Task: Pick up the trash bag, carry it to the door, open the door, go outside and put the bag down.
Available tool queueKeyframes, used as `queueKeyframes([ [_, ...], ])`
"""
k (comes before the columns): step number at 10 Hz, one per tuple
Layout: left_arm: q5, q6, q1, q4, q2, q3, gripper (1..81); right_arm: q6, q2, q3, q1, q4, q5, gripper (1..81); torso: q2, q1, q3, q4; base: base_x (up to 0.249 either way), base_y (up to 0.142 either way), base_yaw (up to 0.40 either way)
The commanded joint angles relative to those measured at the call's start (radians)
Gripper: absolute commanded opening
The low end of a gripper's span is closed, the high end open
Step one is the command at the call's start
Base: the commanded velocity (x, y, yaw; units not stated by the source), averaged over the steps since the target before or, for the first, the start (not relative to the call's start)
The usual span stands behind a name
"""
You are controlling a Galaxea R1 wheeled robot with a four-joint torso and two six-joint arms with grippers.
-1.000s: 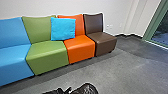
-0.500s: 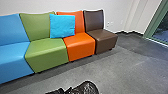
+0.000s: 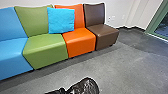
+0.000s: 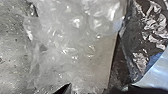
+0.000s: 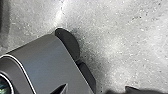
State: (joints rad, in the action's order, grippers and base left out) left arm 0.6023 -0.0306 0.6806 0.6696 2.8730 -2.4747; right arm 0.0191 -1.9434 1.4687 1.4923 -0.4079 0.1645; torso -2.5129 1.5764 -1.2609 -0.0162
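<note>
A dark, glossy plastic trash bag (image 3: 86,86) bulges up at the bottom edge of the head view, in front of the seats. Beside it on the left is a dark shape (image 3: 55,92), perhaps part of my left gripper. Crumpled clear plastic of the bag (image 4: 75,50) lies very close to the left wrist camera, with something flat and beige behind it. Dark parts of my left gripper (image 4: 97,88) reach in along the lower edge there. My right gripper (image 5: 97,88) hangs over bare grey floor, away from the bag; whether the left one holds the bag cannot be made out.
Joined seats in blue, green, orange (image 3: 80,40) and brown (image 3: 105,35) line the wall, with a bright blue cushion (image 3: 61,20) on them. A green-framed glass door or window (image 3: 161,27) is at the far right. A grey and black part of the robot (image 5: 47,60) shows in the right wrist view.
The head camera has shifted, so the seats appear higher and slightly larger. The trash bag has risen less in the picture than the seats and shows a little more of itself.
</note>
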Motion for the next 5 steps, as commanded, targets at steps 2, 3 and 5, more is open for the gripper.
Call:
queueKeyframes([
  [2,0.082,0.001,-0.129,0.036,-0.006,0.009,81.1,0.001,0.054,-0.007,-0.025,-0.009,-0.075,81.1,-0.105,0.067,0.000,0.000,0.000,0.000,0.000],
  [3,0.082,0.001,-0.135,0.038,-0.003,0.013,81.1,0.001,0.053,-0.007,-0.025,-0.009,-0.075,81.1,-0.122,0.079,0.000,0.000,0.000,0.000,0.000],
  [5,0.080,0.001,-0.141,0.038,0.011,0.014,81.1,0.001,0.048,-0.002,-0.025,-0.008,-0.075,81.1,-0.187,0.121,0.000,0.000,0.000,0.000,0.000],
])
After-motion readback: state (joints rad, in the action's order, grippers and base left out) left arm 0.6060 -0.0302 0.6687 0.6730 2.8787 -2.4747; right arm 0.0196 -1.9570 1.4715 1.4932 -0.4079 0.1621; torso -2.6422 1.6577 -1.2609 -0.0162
